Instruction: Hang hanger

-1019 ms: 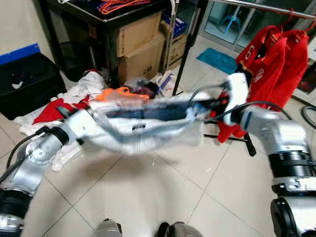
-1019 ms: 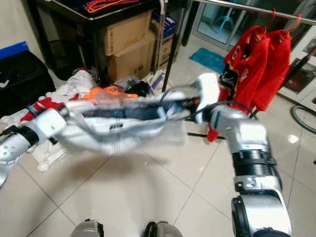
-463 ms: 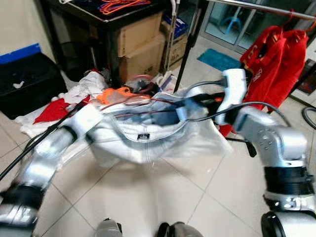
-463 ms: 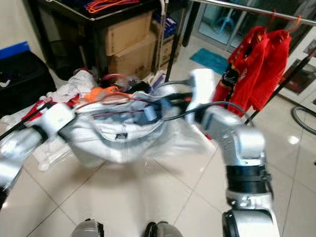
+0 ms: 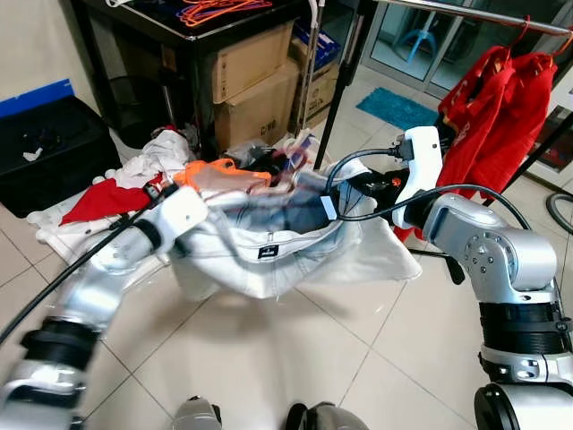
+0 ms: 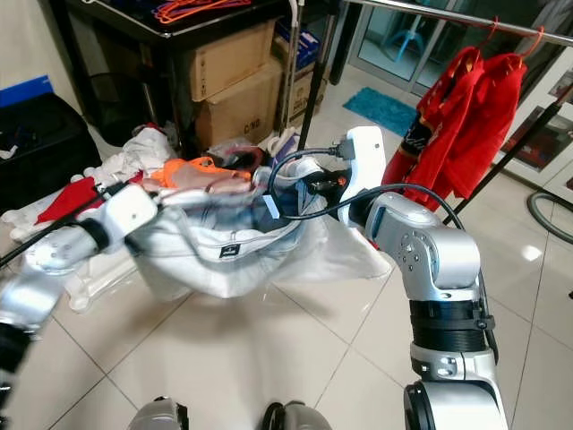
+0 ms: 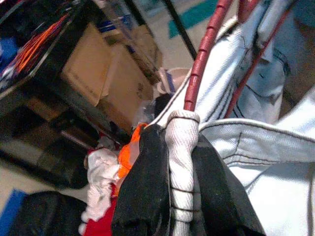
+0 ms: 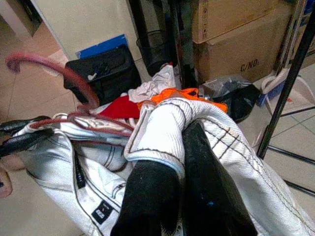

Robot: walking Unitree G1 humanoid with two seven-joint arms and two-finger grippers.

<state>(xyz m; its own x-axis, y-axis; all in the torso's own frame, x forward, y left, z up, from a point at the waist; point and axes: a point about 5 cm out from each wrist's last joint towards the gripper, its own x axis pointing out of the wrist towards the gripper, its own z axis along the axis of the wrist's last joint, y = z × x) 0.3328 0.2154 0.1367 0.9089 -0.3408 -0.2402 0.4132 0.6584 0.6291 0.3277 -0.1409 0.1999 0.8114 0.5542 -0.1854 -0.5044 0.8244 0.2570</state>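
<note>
A white garment with a red hanger threaded inside it hangs between my two grippers, above the tiled floor. My left gripper is shut on a rolled fold of the cloth, and the hanger's red arm comes out right above that fold. My right gripper is shut on another thick hem of the same garment. The hanger's hook curls up beyond it. The metal clothes rail runs at the upper right, with red shirts hanging from it on red hangers.
A black table with orange hangers on top stands ahead, with cardboard boxes under it. A pile of clothes lies on the floor to the left, by a black case. The rail's black leg slants down ahead.
My left arm has swung forward and to the right, closing in on the right gripper. The garment, stretched flat before, now sags in a bunch between them.
</note>
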